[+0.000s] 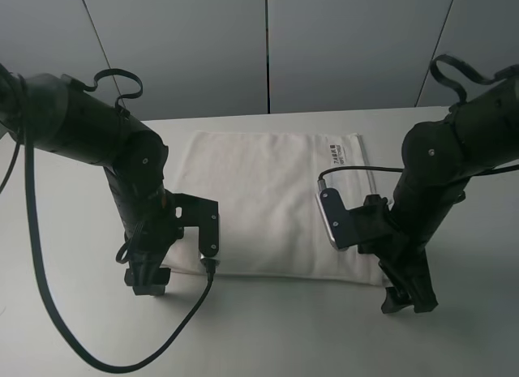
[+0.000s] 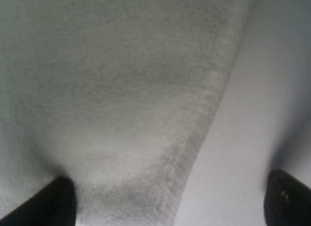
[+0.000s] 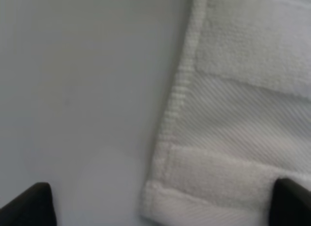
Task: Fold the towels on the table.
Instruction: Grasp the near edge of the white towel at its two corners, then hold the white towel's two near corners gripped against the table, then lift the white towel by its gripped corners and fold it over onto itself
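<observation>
At the centre of the worktop (image 1: 73, 336), a white terry towel (image 1: 268, 203) lies spread flat, its long edges running left to right and its far edge close to the far rim in front of the grey panelled wall (image 1: 349, 44). A small label (image 1: 336, 152) with dark print sits near the towel's far right corner, just beside the woven border band (image 1: 366, 162) that follows the right-hand edge. The left tool (image 1: 150, 281) is lowered at the near left corner of the towel and the right tool (image 1: 405, 300) at the near right corner; the two arms stand well apart with the cloth between them. In the left wrist view, the left tool (image 2: 170, 201) stands wide: one dark finger (image 2: 53, 201) is over the pile of the towel, the other over bare worktop, and the towel's edge runs diagonally between them. In the right wrist view, the right tool (image 3: 160, 204) is likewise wide, one finger (image 3: 29, 204) over bare worktop and the other over the cloth, with the towel's corner, hem and ribbed border band in the gap. Neither tool clamps the fabric. A black cable (image 1: 49, 312) loops across the near left of the worktop.
</observation>
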`<state>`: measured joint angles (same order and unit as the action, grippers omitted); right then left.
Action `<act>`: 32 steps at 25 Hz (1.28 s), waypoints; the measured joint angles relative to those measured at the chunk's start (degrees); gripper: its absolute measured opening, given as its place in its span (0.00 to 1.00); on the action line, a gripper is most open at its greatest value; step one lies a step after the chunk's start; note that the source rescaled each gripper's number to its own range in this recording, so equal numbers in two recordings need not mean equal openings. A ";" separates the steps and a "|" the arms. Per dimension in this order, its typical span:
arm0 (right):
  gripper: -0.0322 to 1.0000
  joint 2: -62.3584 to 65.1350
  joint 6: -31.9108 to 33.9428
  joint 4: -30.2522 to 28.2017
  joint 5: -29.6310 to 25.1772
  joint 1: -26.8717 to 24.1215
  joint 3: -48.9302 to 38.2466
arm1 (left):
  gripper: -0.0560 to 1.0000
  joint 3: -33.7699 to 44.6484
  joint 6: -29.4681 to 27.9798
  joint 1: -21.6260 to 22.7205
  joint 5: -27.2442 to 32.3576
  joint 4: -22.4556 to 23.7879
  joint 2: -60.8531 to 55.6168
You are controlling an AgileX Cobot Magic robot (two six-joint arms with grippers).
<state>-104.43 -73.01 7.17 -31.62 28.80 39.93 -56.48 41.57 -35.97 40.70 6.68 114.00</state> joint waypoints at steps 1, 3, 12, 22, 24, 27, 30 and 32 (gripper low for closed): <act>0.92 -0.12 0.24 -0.38 0.47 0.47 0.00 | 1.00 0.00 0.00 0.00 0.00 0.00 0.00; 0.89 -0.51 0.52 -0.52 1.22 0.93 0.00 | 1.00 0.00 0.00 0.00 0.00 0.00 0.00; 0.15 -1.26 3.34 -2.44 4.33 1.18 0.58 | 1.00 0.00 0.00 0.00 -0.18 0.10 0.00; 0.03 -1.26 7.72 -3.06 4.47 1.18 0.58 | 0.70 0.00 -3.45 0.00 -2.42 3.35 0.12; 0.03 -1.26 9.01 -3.06 4.47 1.18 0.58 | 0.45 0.00 -5.12 0.00 -2.83 4.66 0.12; 0.03 -1.26 11.51 -3.06 4.56 1.18 0.58 | 0.10 -0.11 -6.77 0.00 -3.77 5.99 0.23; 0.03 -1.26 13.88 -3.06 4.56 1.18 0.58 | 0.06 -0.20 -8.44 0.00 -3.77 6.56 0.31; 0.03 -1.26 15.01 -2.94 4.56 1.18 0.58 | 0.06 -0.20 -9.51 0.00 -3.77 6.56 0.31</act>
<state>-105.69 -58.00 4.23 -27.06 29.98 40.51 -56.69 32.06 -35.97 36.93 13.24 114.31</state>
